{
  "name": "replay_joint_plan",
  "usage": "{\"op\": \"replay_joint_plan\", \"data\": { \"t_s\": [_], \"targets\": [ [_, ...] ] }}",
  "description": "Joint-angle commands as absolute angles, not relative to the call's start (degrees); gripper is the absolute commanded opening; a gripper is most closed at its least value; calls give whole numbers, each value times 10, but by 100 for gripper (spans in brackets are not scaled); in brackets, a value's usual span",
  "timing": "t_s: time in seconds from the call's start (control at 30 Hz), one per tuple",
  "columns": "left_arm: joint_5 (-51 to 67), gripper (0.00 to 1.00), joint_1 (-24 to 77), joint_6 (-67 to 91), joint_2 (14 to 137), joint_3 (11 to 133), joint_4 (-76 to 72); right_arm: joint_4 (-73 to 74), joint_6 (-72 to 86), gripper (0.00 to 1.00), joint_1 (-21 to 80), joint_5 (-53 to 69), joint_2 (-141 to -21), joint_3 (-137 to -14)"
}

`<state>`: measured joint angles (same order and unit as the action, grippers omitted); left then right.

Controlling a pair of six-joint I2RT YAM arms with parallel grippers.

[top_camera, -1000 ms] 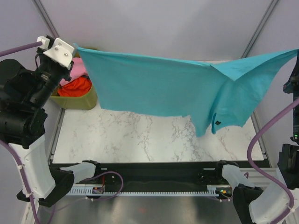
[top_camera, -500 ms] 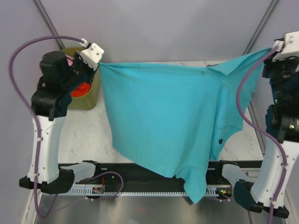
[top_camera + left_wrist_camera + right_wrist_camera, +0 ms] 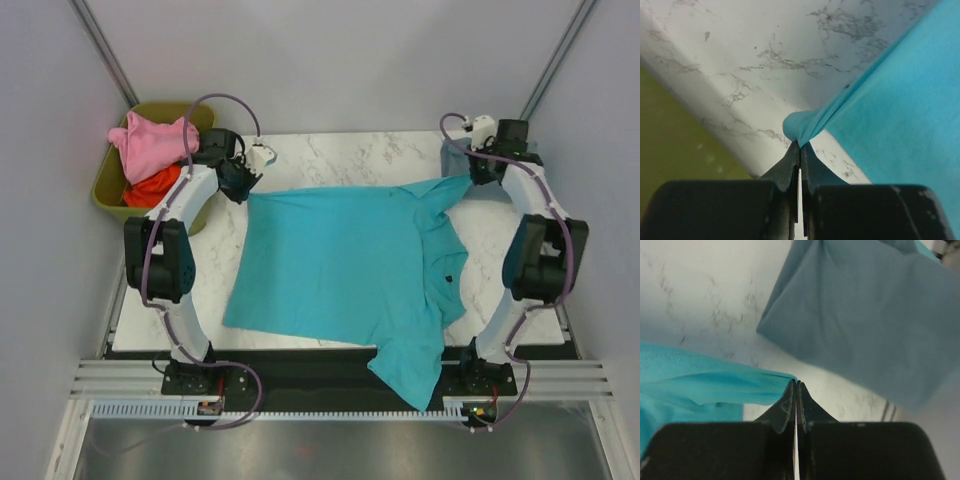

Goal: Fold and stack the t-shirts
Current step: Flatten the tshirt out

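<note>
Marble-patterned table (image 3: 340, 150) is largely covered by the teal t-shirt (image 3: 330, 260), which is rumpled on the right and held up at its far edge, with one part hung over the near edge. A bunched corner is pinched in the clamped left gripper (image 3: 799, 147). A thin fold is nipped in the clamped right gripper (image 3: 796, 385), beside a folded grey-blue shirt (image 3: 865, 315).

No text, label or number is readable — none anywhere.

surface: marble table (image 3: 330, 150) | on it: teal t-shirt (image 3: 340, 265) partly held up, right side rumpled; grey-blue t-shirt (image 3: 865, 305) folded, far-right corner
</note>
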<state>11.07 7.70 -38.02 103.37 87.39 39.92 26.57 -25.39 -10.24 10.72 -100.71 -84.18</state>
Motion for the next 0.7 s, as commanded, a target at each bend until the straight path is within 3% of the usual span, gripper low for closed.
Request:
{"op": "replay_joint_plan", "data": {
  "t_s": [0.0,0.33,0.5,0.67],
  "targets": [
    [102,2,57,-421,1111,966,376,244,-275,0,-82,125,-1141,-963],
    [82,2,47,-394,1290,1120,383,287,-210,0,-34,100,-1438,-1316],
    [66,2,31,-379,1355,1189,401,263,-196,0,-17,91,-1518,-1403],
    [56,2,16,-378,1375,1195,402,206,-187,0,-7,73,-1537,-1410]
  ]
}}
